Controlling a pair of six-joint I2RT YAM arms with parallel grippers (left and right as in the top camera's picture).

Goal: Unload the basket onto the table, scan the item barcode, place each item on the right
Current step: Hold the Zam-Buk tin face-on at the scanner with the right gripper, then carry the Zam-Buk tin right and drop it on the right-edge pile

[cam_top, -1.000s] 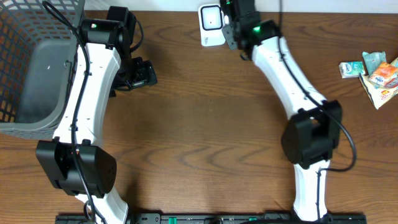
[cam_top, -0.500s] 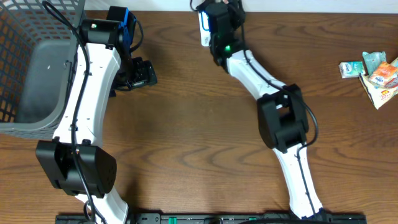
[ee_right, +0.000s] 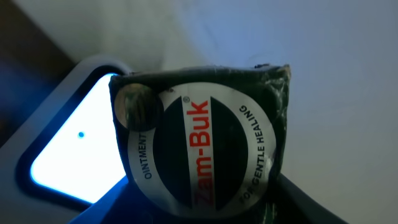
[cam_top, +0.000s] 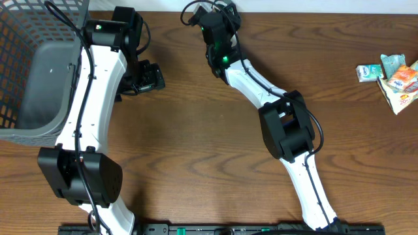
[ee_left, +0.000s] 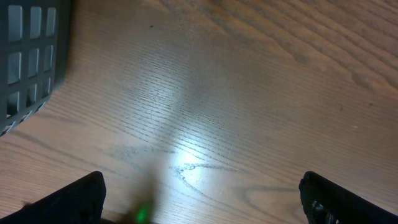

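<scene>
Big change from 1 second ago: the right arm has swung left along the far edge of the desk (cam_top: 196, 130), and from overhead its wrist now covers the spot where the scanner sat in plain sight. The right claw (cam_top: 212, 23) is pinching the Zam-Buk ointment (ee_right: 202, 149), and in the wrist view the round label faces the camera with the scanner (ee_right: 68, 155) glowing blue-white just behind it on the left. The left arm hasn't budged; the left claw (ee_left: 202, 193) hangs spread wide over bare wood, next to the corner of the basket (ee_left: 31, 50). The snack packs (cam_top: 392, 75) at the right edge sit in the same place too.
</scene>
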